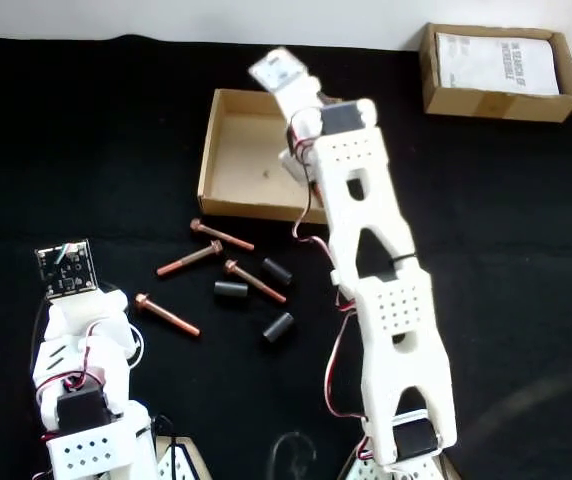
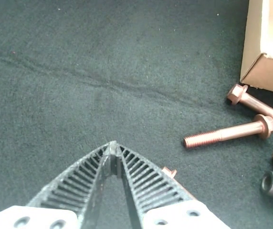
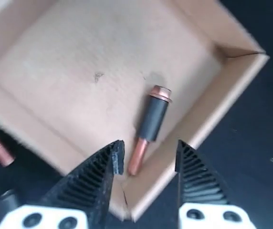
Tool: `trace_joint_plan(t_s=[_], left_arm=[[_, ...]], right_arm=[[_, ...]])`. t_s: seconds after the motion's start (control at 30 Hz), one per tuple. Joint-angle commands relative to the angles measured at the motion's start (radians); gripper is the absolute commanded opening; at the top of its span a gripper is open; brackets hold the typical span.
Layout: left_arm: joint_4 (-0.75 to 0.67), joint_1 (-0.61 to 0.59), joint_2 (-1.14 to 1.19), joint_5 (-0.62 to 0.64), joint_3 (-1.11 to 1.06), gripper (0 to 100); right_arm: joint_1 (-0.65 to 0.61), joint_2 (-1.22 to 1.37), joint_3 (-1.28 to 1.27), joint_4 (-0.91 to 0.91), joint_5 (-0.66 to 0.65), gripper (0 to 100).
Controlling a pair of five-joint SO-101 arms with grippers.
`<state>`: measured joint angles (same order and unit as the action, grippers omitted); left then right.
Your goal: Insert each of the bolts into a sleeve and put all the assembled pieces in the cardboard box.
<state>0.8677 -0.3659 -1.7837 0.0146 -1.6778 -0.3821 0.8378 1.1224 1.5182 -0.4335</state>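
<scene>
Currently right claw (image 3: 149, 145) parted over cardboard box (image 3: 213, 112); left claw (image 2: 113, 145) pinched closed.

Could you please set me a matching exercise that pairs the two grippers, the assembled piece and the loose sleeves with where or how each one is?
Things:
1. left gripper
2. right gripper
3. assembled piece
4. loose sleeves

Places or states:
A. lying inside the cardboard box
B. open, above the cardboard box
C. shut, above the black cloth
D. on the black cloth, near the loose bolts

Pairs: 1-C, 2-B, 3-A, 4-D.
</scene>
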Motion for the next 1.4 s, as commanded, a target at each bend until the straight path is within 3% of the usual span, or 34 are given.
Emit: trace_joint_plan(t_s=[0.0, 0.2, 0.47, 0.97, 1.13, 1.37], left_arm=[[0.002, -0.005, -0.019, -0.006, -0.018, 2], [0.003, -0.005, -0.019, -0.006, -0.018, 2], [0.008, -0.005, -0.019, -0.006, -0.018, 2], [0.011, -0.005, -0.019, -0.006, -0.018, 2], [0.086, -0.007, -0.024, -0.006, -0.018, 2], [0.166, -0.058, -0.024, -0.006, -0.018, 1]], right_arm=[[-0.005, -0.2, 0.045, 0.074, -0.009, 14.5], [-0.024, -0.363, 0.045, 0.232, -0.009, 14.5], [-0.035, -0.565, -0.036, 0.248, 0.083, 14.4], [-0.081, -1.291, -1.003, 0.245, 0.087, 14.4], [-0.081, -1.431, -1.33, 0.242, 0.077, 14.4], [-0.165, -1.469, -1.635, 0.228, -0.239, 14.4]])
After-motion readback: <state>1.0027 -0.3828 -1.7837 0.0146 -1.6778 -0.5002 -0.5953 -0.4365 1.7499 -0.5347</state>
